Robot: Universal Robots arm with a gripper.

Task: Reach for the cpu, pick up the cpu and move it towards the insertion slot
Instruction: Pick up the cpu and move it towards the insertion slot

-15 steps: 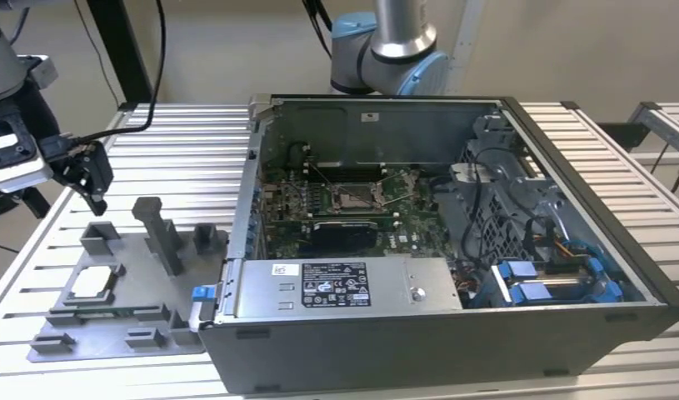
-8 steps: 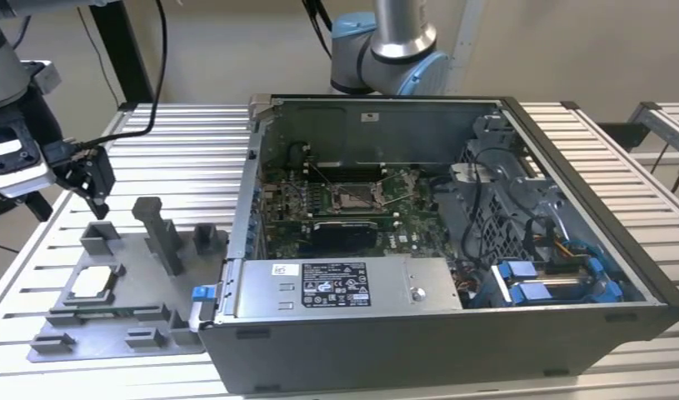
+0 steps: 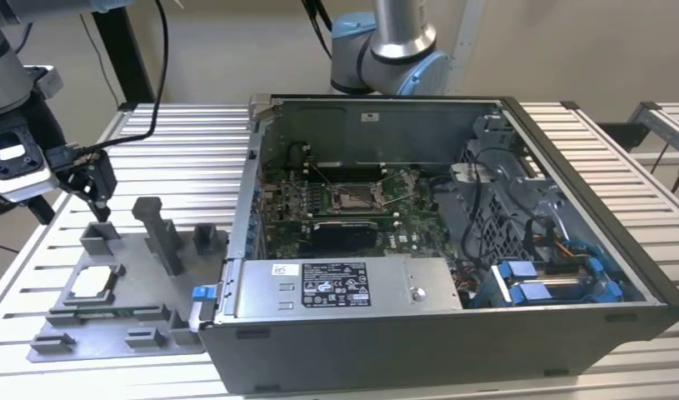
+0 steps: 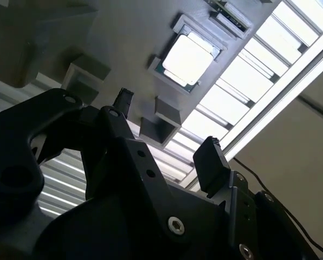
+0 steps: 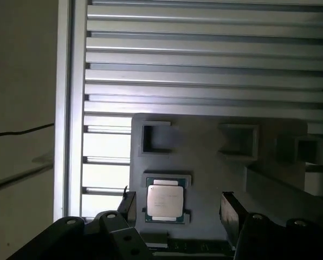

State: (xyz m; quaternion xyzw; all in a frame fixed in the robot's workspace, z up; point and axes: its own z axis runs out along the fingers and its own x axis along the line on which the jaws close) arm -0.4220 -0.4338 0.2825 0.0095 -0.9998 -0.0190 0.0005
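1. Gripper [image 3: 72, 212] hangs at the exterior view's left, above the far corner of a grey fixture plate [image 3: 128, 337]. Its two black fingers [image 5: 127, 208] are spread well apart and hold nothing.
2. In both wrist views the gripper [image 4: 167, 130] [image 5: 178, 210] looks down on the plate, and the cpu [image 5: 164, 200] shows in the gap between the fingertips. It lies below them and apart from them, touched by neither.
3. In the exterior view the cpu [image 3: 92, 283] lies flat, silvery top up, in a shallow square nest on the plate's left part. It is on the near side of the gripper and lower than it.
4. In the second wrist view the cpu [image 4: 187, 58] reads as a bright square with a thin dark edge, seated inside its raised grey frame.
5. A tall grey post [image 3: 162, 233] and several low blocks stand on the same plate, to the exterior view's right of the cpu.
6. A slatted metal table [image 3: 172, 137] carries the plate, with an open computer case [image 3: 428, 342] just beside it on the exterior view's right.
7. Inside the case the insertion slot [image 3: 354, 197] sits on the green circuit board [image 3: 278, 200]. It has a shiny square frame and a dark centre, and it is well apart from both the cpu and the gripper.
8. A silver power supply [image 3: 339, 287] with a label lies along the case's near wall, in front of the insertion slot.
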